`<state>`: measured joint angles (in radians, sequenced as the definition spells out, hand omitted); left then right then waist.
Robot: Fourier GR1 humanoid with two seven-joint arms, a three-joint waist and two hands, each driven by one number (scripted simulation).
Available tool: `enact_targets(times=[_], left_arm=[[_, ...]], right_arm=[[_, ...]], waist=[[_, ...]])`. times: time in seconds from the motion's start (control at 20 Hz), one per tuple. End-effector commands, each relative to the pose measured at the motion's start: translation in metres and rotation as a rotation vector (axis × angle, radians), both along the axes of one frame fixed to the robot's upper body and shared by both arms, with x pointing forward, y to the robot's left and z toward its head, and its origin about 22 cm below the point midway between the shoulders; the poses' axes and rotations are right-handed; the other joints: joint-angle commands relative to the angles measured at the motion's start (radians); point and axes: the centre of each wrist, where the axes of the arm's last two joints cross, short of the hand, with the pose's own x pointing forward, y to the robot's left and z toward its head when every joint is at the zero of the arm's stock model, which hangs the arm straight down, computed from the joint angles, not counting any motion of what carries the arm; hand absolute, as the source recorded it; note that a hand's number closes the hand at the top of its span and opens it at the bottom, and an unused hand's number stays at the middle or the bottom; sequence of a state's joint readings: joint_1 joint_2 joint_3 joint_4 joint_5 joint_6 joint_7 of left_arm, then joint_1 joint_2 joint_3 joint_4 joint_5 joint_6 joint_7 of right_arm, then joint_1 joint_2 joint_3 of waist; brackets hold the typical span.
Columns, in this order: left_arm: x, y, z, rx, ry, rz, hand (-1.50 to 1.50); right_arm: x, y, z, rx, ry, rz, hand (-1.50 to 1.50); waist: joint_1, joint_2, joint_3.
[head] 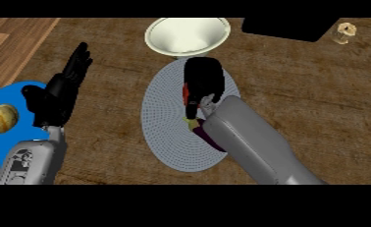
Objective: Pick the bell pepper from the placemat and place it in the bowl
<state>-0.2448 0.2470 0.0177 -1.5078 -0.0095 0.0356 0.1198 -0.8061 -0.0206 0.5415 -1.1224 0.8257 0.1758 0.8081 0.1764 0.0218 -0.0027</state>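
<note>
Curling over the bell pepper [190, 104], the right hand [202, 76] closes its fingers on it above the placemat [170, 137], positioned for lifting. Only slivers of red and yellow-green show beneath the palm; the pepper's long axis cannot be told. The bowl [187, 35] lies just beyond the fingertips. The left hand [62, 93] rests open, fingers up.

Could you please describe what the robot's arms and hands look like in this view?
Both forearms are smooth, rounded grey shells coming in from the lower edge. The left forearm shows darker recessed panels near its lower end. Each ends in a glossy black hand with slender jointed fingers: the left hand and the right hand. No cables show.
</note>
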Motion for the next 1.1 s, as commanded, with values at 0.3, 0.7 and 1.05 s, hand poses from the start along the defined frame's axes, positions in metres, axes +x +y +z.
enact_targets(times=[0.3,0.7,1.05], left_arm=[[0.01,-0.006,-0.002,0.002,0.025,0.015,0.0],[0.009,0.012,0.001,-0.001,0.007,0.054,0.0],[0.002,0.017,-0.003,-0.002,0.011,0.068,0.0]], right_arm=[[-0.024,0.082,0.115,0.112,-0.495,-0.088,1.5],[-0.009,0.1,0.155,0.226,-0.533,-0.182,1.5],[0.025,0.083,0.125,0.334,-0.483,-0.207,1.5]], waist=[[-0.023,-0.015,-0.002],[-0.054,-0.008,-0.002],[-0.085,-0.004,0.0]])
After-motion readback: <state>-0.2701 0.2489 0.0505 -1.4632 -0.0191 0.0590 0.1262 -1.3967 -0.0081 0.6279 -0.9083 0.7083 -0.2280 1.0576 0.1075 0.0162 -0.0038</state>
